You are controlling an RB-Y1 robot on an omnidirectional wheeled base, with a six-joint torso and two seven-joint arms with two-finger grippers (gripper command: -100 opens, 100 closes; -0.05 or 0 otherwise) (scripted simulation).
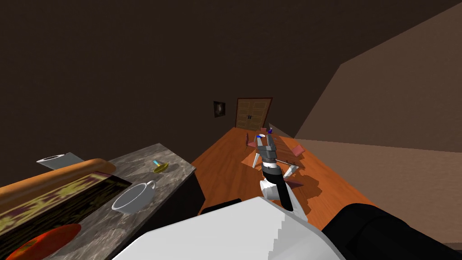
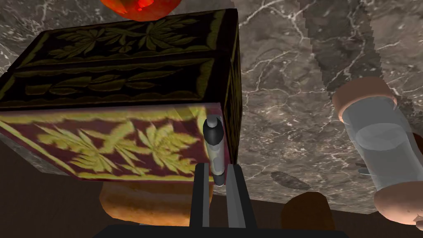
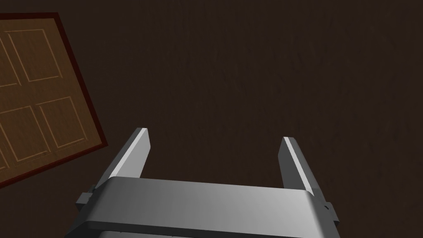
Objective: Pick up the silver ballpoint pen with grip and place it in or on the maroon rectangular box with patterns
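Left gripper, pen at box corner

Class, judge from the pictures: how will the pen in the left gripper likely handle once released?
The pen looks round and slim, so it would probably roll if laid on the box. It seems rigid: it is straight in the left gripper. Its smooth barrel may slip.

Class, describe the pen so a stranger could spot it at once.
On the dark marble counter stands a maroon box with yellow leaf patterns. By its corner, the left gripper pinches the pen: slim, silver, dark-gripped, unlike the fat clear jar nearby.
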